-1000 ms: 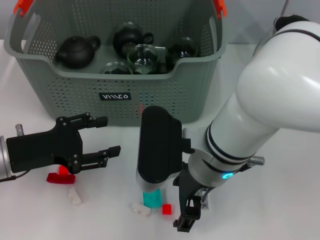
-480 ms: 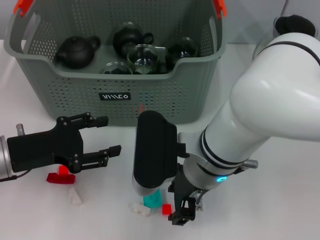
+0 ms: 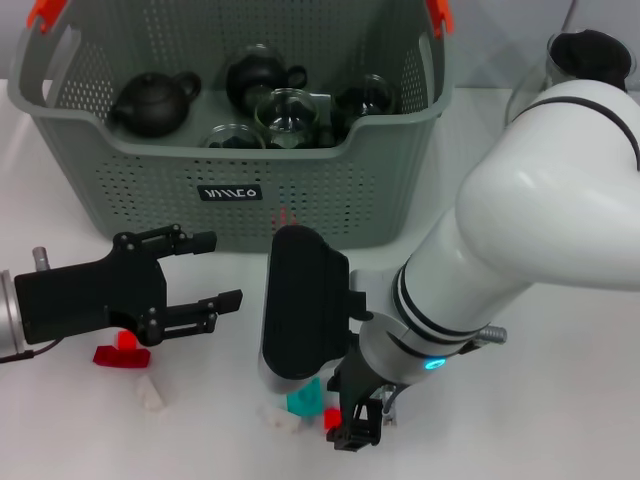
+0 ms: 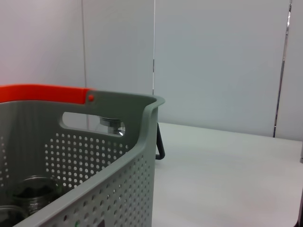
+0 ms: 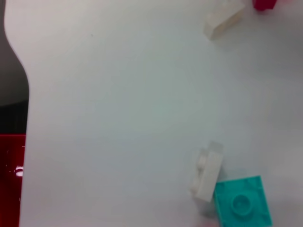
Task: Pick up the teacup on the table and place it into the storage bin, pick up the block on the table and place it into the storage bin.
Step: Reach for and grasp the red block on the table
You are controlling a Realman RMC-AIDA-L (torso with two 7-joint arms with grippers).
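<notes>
Teal block (image 5: pixel 242 203) fully visible only in right wrist view; head view half hides it beneath right end effector (image 3: pixel 350 425), now lower, grip unclear. Left end effector (image 3: pixel 205 272) open, empty.

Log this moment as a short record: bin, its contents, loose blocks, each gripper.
bin: grey perforated plastic storage bin, far side of the table
contents: dark teapots and glass cups
loose blocks: teal block, small red block, two white blocks, flat red block
left gripper: open, in front of the bin, empty
right gripper: low over the teal and small red blocks
</notes>
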